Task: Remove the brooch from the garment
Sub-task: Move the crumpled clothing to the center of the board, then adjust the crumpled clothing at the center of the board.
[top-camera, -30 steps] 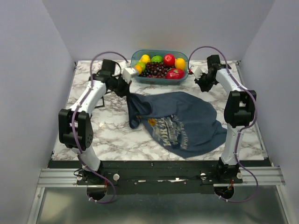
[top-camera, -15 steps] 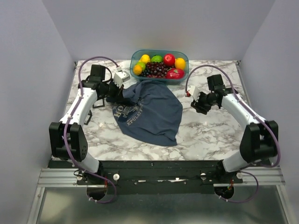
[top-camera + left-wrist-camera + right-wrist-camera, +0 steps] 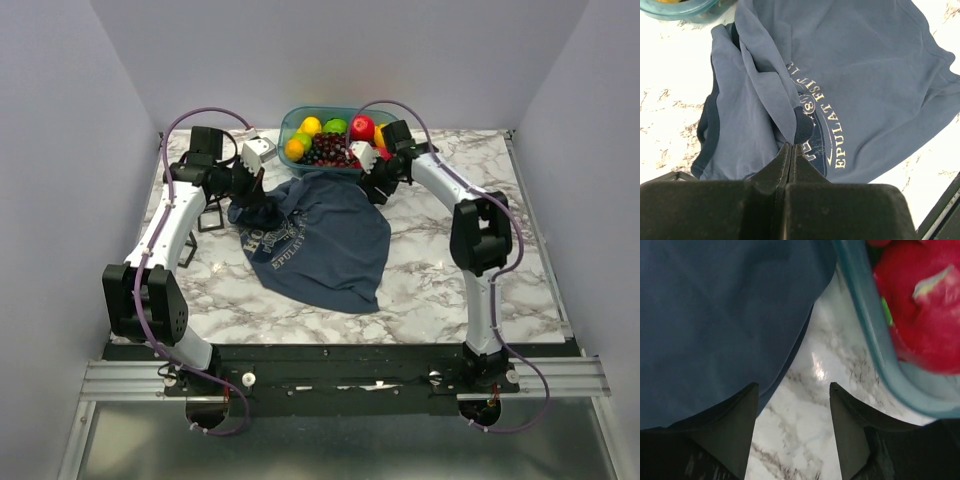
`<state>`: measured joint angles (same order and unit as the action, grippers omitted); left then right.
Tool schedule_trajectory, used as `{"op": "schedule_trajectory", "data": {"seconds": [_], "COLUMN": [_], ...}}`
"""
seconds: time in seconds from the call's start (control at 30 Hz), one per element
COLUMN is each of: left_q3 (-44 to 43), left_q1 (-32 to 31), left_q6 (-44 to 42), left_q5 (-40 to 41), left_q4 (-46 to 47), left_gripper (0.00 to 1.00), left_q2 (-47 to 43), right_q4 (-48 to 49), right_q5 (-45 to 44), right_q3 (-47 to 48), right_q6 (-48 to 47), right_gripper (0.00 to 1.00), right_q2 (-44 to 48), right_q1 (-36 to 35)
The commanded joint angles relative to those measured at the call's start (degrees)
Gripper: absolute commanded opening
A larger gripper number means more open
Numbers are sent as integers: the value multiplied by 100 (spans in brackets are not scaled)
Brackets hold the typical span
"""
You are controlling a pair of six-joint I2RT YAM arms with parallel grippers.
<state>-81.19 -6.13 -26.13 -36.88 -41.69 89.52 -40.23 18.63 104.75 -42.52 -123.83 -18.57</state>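
My right gripper, fingers spread, has swung to the tank top's far edge while my left gripper pinches a fold; brooch unseen.

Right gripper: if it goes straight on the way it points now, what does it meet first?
Probably the bare marble table: the right gripper, jaws open, aims between the garment and the fruit container. One jaw may brush cloth.
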Motion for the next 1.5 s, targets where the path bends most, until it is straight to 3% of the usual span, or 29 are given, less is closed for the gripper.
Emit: {"op": "schedule_trajectory", "data": {"seconds": [0.0, 0.1, 0.23, 0.4, 0.57, 0.6, 0.73, 0.83, 1.0, 1.03, 1.07, 1.1, 1.27, 1.4, 1.47], "left_q3": [-178, -196, -310, -626, -898, -916, -1030, -1066, -1004, -987, -961, -952, -986, -768, -374], "left_q1": [-37, -37, -37, -20, -11, -11, -11, -2, -2, -2, -2, -2, 77, 226, 253], "left_q6": [73, 204, 275, 266, 371, 398, 477, 512, 600, 618, 635, 653, 654, 723, 776], "left_q5": [-12, 41, 85, 103, 50, 15, -38, -56, -65, -65, -47, -47, -65, -117, -152], "left_q4": [-76, 21, 82, 100, 179, 196, 258, 302, 355, 372, 390, 399, 276, 74, 179], "left_gripper": [0, 0, 0, 0, 0, 0, 0, 0, 0, 0, 0, 0, 0, 0, 0], "left_q2": [-197, -259, -233, -84, 171, 198, 338, 382, 347, 321, 304, 286, 110, -206, -478], "right_q4": [-714, -855, -907, -1452, -1778, -1769, -1893, -1901, -1910, -1840, -1779, -1708, -1225, -453, 247], "right_q5": [-623, -563, -369, -212, 167, 271, 361, 281, 238, 133, 1, -374, -879, -1195, -1397], "right_q3": [949, 986, 1082, 1302, 1137, 1031, 864, 819, 872, 872, 854, 845, 766, -399, -1603], "right_q6": [218, 122, 77, 77, 314, 376, 578, 587, 552, 552, 535, 569, 439, -158, -779], "right_gripper": [66, 65, 50, 43, 27, 27, 49, 49, 24, 12, 5, 1, 1, 1, 1], "right_q2": [-791, -959, -950, -1222, -1232, -1188, -1161, -1213, -1328, -1328, -1319, -1171, -222, 1278, 2377], "right_q1": [-50, -59, -77, -156, -165, -165, -165, -165, -182, -208, -226, -226, 246, 503, 512]}}
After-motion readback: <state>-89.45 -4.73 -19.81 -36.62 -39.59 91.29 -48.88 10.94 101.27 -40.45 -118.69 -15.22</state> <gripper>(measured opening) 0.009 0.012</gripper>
